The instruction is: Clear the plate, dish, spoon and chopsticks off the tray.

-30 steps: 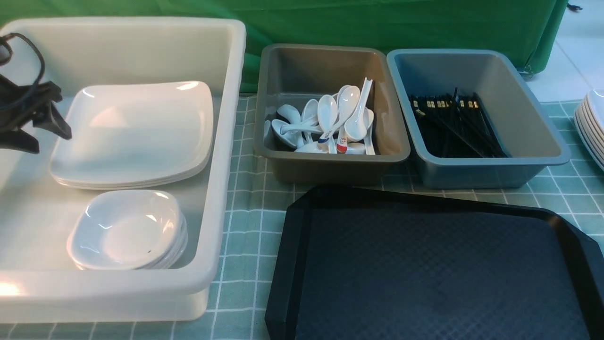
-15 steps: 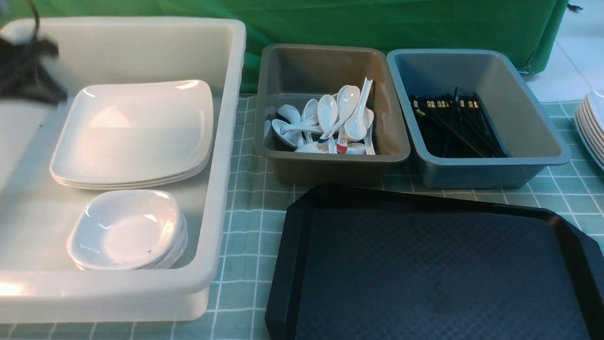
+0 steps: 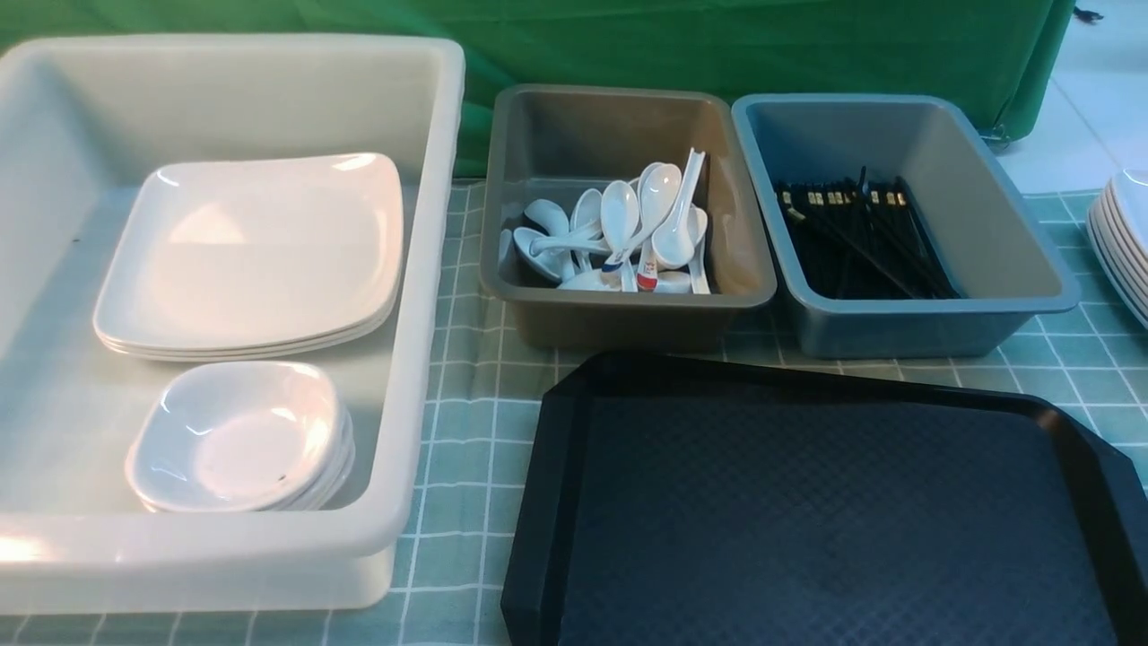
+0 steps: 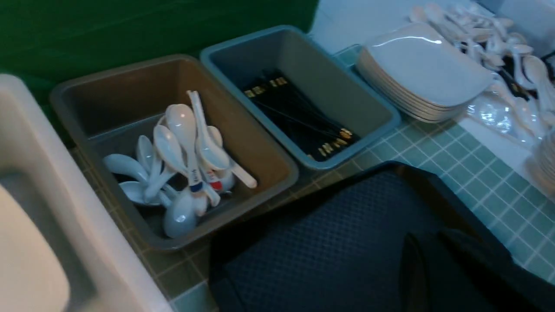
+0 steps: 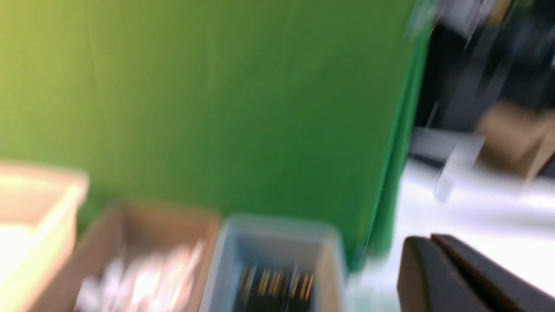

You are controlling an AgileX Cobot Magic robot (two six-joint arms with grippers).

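Tray (image 3: 834,520): black, cut corners, raised rim, diamond-textured floor bare. It sits on the green checked cloth (image 3: 466,422), nearest the camera in the front view, just in front of the two small tubs.

White bin (image 3: 421,269), largest container, left of the tray. Inside: a stack of big square plates (image 3: 251,251) at the far end and a stack of small dishes (image 3: 238,435) at the near end, all glossy white.

Grey tub (image 3: 628,309) holds a heap of white spoons (image 3: 628,224), some with red or blue print at the handle ends. Blue tub (image 3: 924,323) touches it on the right and holds black chopsticks (image 3: 852,233) with pale bands.

More white plates (image 3: 1121,233) are stacked at the cloth's right edge; the left wrist view shows loose spoons (image 4: 490,34) beyond that stack.

Left gripper (image 4: 459,268): only a dark blurred edge shows in its wrist view, above the tray's corner, with the tubs ahead of it. Holds nothing visible; opening cannot be judged.

Right gripper (image 5: 459,277): dark finger edges in a heavily blurred wrist view, raised, aimed toward the green backdrop (image 5: 217,108), blue tub below. Opening cannot be judged.

Neither arm appears in the front view.
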